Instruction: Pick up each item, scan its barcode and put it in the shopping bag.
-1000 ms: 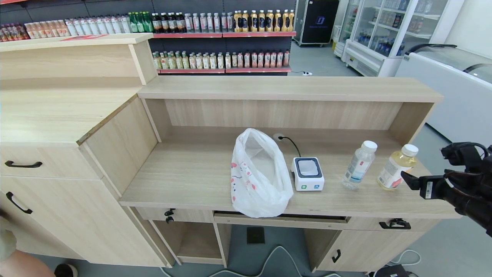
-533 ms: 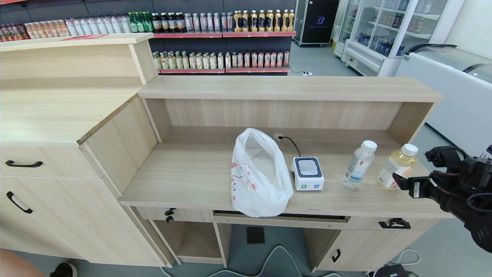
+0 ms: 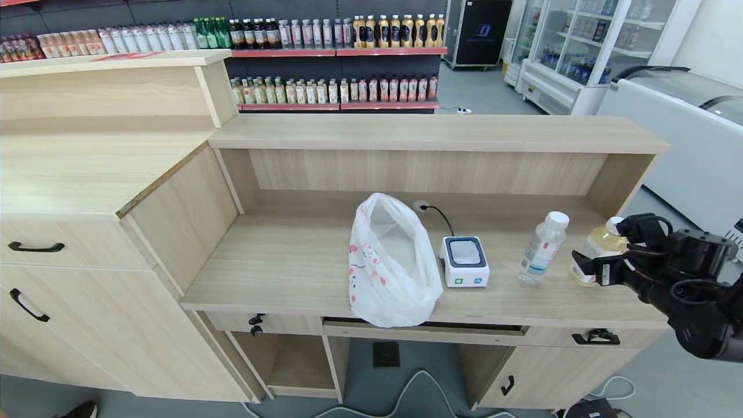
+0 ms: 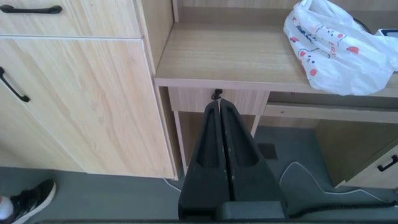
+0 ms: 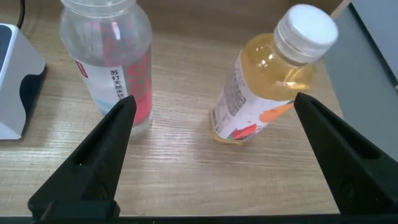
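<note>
The right claw [image 3: 603, 245] hangs at the right end of the table [image 3: 290, 261], its fingers [image 5: 93, 162] spread wide apart and clamped on nothing. In the right wrist view the yellow drink bottle [image 5: 267, 87] stands between them; whether either finger touches it cannot be told. That bottle [image 3: 597, 251] has a white cap and a white label with fine dark print and an orange, red and green picture (the print is too small to make out). Just beside it, toward the scanner, stands the clear water bottle [image 3: 541, 248], also white-capped. Its label [image 5: 127, 78] carries red and dark characters, with a blue patch lower down in the head view.

The scanner [image 3: 464, 261] is a white box with a dark-framed window on top and two small marks, green and blue, on its front edge. The shopping bag [image 3: 392, 264] sits just to its left, mouth open, white with red and dark spots.

The left claw [image 4: 219, 109] hangs low in front of the table's [image 4: 236, 56] left end, fingers pressed together, holding nothing.
</note>
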### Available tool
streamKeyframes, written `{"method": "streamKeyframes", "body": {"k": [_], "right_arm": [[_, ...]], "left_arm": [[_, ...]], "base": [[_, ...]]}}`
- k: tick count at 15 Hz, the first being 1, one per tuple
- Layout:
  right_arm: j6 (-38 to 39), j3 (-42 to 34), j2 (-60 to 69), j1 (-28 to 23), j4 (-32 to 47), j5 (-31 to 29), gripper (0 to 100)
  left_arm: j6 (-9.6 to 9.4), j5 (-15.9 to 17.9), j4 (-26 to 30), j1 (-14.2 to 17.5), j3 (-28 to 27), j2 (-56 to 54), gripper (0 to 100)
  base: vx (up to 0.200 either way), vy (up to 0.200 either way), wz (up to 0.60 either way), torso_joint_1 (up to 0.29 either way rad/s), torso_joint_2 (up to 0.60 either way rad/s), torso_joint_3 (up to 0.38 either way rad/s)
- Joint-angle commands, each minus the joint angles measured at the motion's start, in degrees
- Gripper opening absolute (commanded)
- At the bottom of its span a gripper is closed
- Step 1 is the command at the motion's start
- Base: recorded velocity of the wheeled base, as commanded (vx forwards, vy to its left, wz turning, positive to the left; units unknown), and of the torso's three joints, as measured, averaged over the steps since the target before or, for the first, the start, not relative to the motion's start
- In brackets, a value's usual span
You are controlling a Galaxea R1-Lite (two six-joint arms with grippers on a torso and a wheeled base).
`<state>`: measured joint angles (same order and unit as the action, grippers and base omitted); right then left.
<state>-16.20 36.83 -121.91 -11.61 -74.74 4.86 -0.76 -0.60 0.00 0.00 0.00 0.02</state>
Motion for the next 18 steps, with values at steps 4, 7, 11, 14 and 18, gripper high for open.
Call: {"method": "streamKeyframes", "body": {"k": [4, 7, 11, 14, 18], "right_arm": [[0.03, 5.54, -6.50, 3.70, -0.32, 0.06, 100], [0.38, 8.17, -9.31, 5.01, -0.76, 0.23, 100], [0.56, 11.95, -11.69, 5.19, -0.93, 4.10, 100], [0.73, 14.15, -12.48, 5.10, -0.58, 4.80, 100], [1.26, 15.82, -14.41, 5.10, -0.41, 6.83, 100]], "left_arm": [[-0.04, -0.02, 0.00, 0.00, 0.00, -0.02, 0], [-0.04, -0.02, 0.00, 0.00, 0.00, -0.02, 0], [-0.04, -0.02, 0.00, 0.00, 0.00, -0.02, 0], [0.05, -0.02, 0.00, 0.00, 0.00, -0.02, 0], [-0.04, -0.02, 0.00, 0.00, 0.00, -0.02, 0]], "base": [[0.000, 0.000, 0.00, 0.000, 0.00, 0.000], [0.000, 0.000, 0.00, 0.000, 0.00, 0.000], [0.000, 0.000, 0.00, 0.000, 0.00, 0.000], [0.000, 0.000, 0.00, 0.000, 0.00, 0.000], [0.000, 0.000, 0.00, 0.000, 0.00, 0.000]]}}
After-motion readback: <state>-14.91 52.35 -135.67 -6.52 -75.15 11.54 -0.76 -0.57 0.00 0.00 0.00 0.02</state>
